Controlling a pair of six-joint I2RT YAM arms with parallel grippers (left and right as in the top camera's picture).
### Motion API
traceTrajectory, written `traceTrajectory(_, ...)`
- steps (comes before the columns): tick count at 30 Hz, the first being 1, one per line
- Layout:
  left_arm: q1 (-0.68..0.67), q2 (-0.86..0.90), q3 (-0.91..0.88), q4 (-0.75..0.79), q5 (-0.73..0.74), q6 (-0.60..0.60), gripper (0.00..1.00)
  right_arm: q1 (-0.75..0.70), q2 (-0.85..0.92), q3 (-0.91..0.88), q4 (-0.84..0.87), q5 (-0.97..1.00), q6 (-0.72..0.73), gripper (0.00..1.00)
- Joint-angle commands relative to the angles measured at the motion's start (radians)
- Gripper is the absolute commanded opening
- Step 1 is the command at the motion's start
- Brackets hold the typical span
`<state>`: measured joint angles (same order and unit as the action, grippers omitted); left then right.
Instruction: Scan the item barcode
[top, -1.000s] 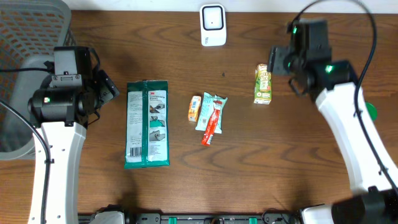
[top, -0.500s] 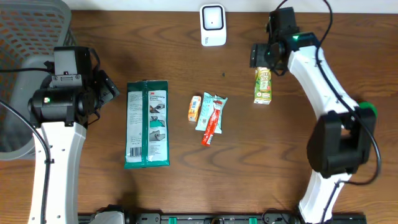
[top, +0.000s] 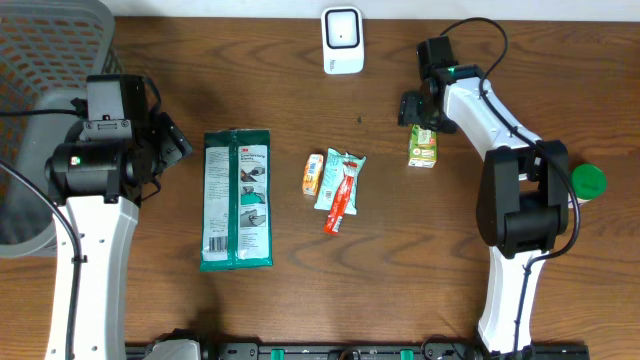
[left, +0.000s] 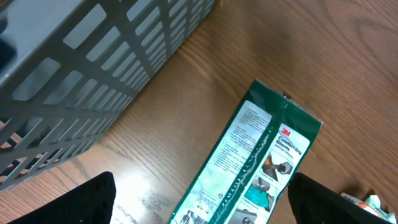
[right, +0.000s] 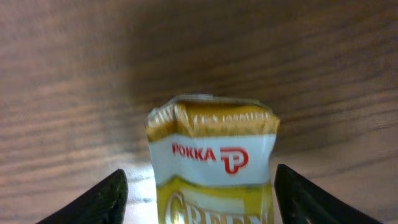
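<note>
My right end effector (right: 199, 179) straddles the tea carton (right: 211, 152) at the overhead frame's upper right, jaws wide, gripping nothing. Closing off-centre, one finger could skid it across the worktop (top: 400, 250) or crush it, creasing the barcode.

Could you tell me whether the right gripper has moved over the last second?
Yes. In the overhead view the right gripper has shifted toward the picture's left, from the upper right of the small green-and-yellow drink carton to over its top end.
</note>
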<state>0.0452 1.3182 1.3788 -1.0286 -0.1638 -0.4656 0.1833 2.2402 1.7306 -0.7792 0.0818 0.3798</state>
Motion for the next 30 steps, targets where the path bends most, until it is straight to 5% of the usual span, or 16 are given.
traceTrajectory(1, 0.004, -0.005, 0.007, -0.003, -0.013, 0.013, 0.89, -0.006, 0.007, 0.003, 0.032, 0.023, 0.011, 0.66)
traceTrajectory(6, 0.004, -0.005, 0.007, -0.003, -0.013, 0.013, 0.89, -0.009, -0.050, 0.005, 0.026, 0.034, 0.004, 0.52)
traceTrajectory(10, 0.004, -0.005, 0.007, -0.003, -0.013, 0.013, 0.89, -0.010, -0.086, 0.005, 0.000, 0.049, -0.021, 0.52)
traceTrajectory(14, 0.004, -0.005, 0.007, -0.003, -0.013, 0.013, 0.89, -0.009, -0.077, -0.005, -0.007, 0.048, -0.022, 0.64)
traceTrajectory(20, 0.004, -0.005, 0.007, -0.003, -0.013, 0.013, 0.89, -0.003, -0.031, -0.083, 0.103, 0.048, -0.021, 0.63)
traceTrajectory(30, 0.004, -0.005, 0.007, -0.003, -0.013, 0.013, 0.89, -0.010, -0.087, -0.068, 0.114, 0.087, -0.077, 0.39)
